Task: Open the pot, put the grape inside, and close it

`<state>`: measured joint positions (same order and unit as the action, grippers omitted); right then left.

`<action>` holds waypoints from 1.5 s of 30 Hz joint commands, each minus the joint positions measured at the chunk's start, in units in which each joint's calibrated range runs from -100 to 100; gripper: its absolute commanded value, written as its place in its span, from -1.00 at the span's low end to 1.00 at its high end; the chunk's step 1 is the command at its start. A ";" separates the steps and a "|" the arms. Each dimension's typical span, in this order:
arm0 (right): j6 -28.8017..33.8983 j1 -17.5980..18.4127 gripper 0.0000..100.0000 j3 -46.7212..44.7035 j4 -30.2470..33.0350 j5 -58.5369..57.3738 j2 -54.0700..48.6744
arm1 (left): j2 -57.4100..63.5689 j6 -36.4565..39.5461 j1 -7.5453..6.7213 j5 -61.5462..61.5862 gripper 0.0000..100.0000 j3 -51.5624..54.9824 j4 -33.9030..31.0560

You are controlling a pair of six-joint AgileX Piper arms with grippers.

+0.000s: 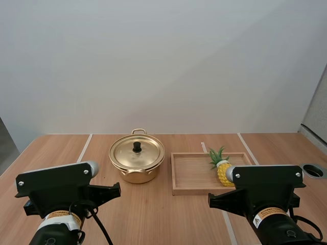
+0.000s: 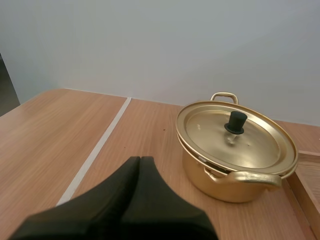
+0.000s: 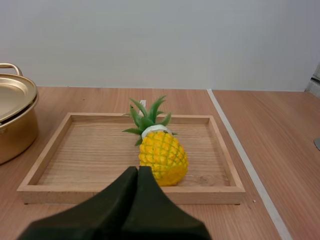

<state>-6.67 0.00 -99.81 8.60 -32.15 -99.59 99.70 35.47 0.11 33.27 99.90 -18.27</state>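
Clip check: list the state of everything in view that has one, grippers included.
Pot, closed, upright on the table.
Lid, seated on the pot.
Pineapple, lying on its side in the tray.
Wooden tray, flat on the table, holding only the pineapple.
Left gripper, shut on nothing, near the pot.
Right gripper, shut on nothing, near the tray.

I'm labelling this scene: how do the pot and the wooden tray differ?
The pot is round, shiny gold metal; the wooden tray is rectangular, pale wood. The pot is closed by a lid; the tray lies open, holding a pineapple. Both rest on the table.
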 commanded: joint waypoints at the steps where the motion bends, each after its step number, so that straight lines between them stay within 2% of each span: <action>1: 0.05 -0.08 -1.00 -0.19 0.33 0.61 -0.41 | 0.30 0.13 0.08 -0.14 -1.00 0.10 0.87; 23: 0.05 -0.08 -1.00 -0.19 0.33 0.61 -0.41 | 0.30 -1.05 0.08 -0.48 -1.00 0.10 1.82; 25: 0.05 -0.08 -1.00 -0.19 0.33 0.61 -0.41 | 0.30 -6.10 0.08 -1.24 -1.00 0.10 6.16; 27: 0.05 -0.08 -1.00 -0.19 0.33 0.61 -0.41 | 0.30 -16.01 0.08 -2.26 -1.00 0.10 15.31; 29: 0.05 -0.08 -1.00 -0.19 0.33 0.61 -0.41 | 0.30 -20.58 0.08 -2.46 -1.00 0.10 20.38; 45: 0.05 -0.08 -1.00 -0.19 0.33 0.61 -0.41 | 0.30 -21.07 0.08 -2.62 -1.00 0.10 21.06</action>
<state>-6.67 0.00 -99.81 8.60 -32.15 -99.59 99.70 14.55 0.15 31.94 99.90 1.70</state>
